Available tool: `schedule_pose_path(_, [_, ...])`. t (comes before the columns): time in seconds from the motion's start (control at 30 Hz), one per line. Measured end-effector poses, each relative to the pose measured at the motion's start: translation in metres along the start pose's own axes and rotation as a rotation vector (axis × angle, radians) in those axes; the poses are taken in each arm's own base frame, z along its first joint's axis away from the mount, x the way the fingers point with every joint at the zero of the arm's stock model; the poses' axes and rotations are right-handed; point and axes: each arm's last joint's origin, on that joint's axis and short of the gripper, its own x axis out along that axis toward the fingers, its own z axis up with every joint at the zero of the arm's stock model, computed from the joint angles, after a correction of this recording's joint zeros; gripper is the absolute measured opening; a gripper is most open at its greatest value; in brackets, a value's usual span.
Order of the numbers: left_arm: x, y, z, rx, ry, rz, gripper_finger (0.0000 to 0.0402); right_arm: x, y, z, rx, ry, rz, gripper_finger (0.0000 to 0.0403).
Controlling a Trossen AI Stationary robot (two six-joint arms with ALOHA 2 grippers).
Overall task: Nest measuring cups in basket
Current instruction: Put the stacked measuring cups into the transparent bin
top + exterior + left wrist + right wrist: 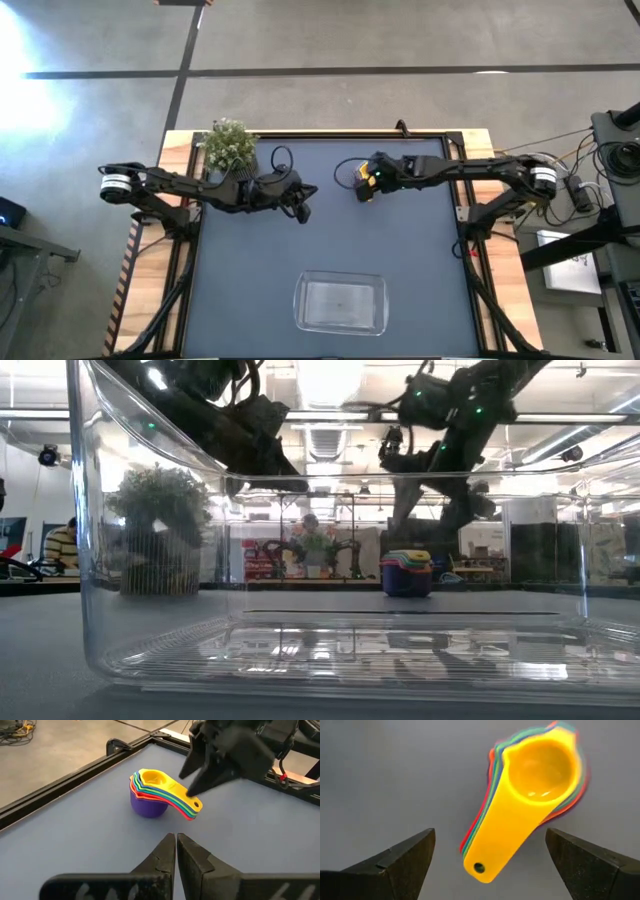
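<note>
Left hand (302, 212) pressed together, idle over the surface (330, 250) near the plant (229, 145). Right hand (366, 187) spread wide, hovering above the measuring cups (367, 181), already stacked, far side of the surface, well apart from the empty basket (340, 303). Risk: pinching only the yellow handle could lift the top cup alone or tip the stack.

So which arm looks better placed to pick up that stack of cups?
The right. Its gripper hangs open directly over the cups, fingers either side of the handles. The left gripper is shut and off to the side.
</note>
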Motion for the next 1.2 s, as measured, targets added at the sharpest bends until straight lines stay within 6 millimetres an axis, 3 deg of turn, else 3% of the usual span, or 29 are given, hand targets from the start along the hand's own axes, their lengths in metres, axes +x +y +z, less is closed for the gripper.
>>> schedule_pose_path(0.53, [0.000, 0.001, -0.003, 0.016, 0.025, 0.005, 0.0000, 0.049, 0.009, -0.008, 0.028, 0.052, -0.198, 0.0368])
schedule_pose_path(0.87, [0.000, 0.001, -0.003, 0.021, 0.030, 0.006, 0.0000, 0.060, 0.010, -0.006, -0.080, 0.068, -0.234, 0.0366])
schedule_pose_path(1.0, [0.000, 0.001, -0.003, 0.022, 0.031, 0.006, 0.0000, 0.058, 0.008, -0.004, -0.103, 0.072, -0.241, 0.0337])
schedule_pose_path(1.2, [0.000, 0.001, -0.004, 0.035, 0.037, 0.008, 0.0000, 0.058, 0.003, -0.002, -0.149, 0.089, -0.258, 0.0250])
